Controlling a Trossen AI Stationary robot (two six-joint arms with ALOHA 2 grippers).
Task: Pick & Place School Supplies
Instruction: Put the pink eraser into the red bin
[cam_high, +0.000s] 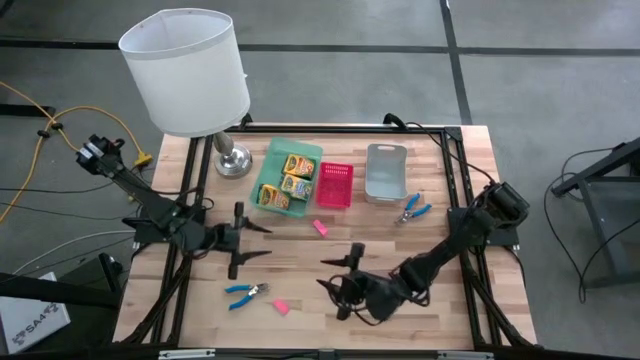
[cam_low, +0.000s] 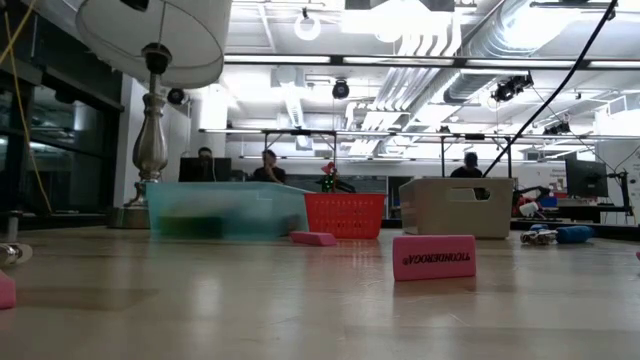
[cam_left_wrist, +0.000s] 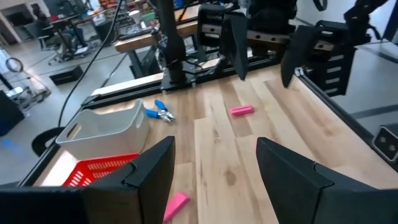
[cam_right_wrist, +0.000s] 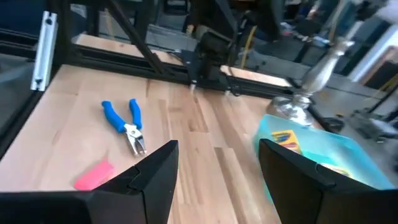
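Observation:
Three yellow-and-green crayon boxes (cam_high: 284, 180) lie in the green tray (cam_high: 303, 152). A pink eraser (cam_high: 321, 227) rests flat on the wood near the table's middle, and another (cam_high: 281, 306) lies near the front edge beside a blue-handled tool (cam_high: 245, 293). A second blue-handled tool (cam_high: 412, 208) lies right of the grey tray (cam_high: 385, 172). My left gripper (cam_high: 254, 244) hangs open at the left, pointing toward the table's right, with nothing between its fingers. My right gripper (cam_high: 334, 275) hangs open at the front middle, pointing left, also holding nothing.
A white-shaded lamp (cam_high: 188, 70) stands at the far left corner, its base (cam_high: 234, 160) beside the green tray. A pink basket (cam_high: 335, 185) sits between the green and grey trays. Black frame rails run along the table's edges. Bare wood lies between the two grippers.

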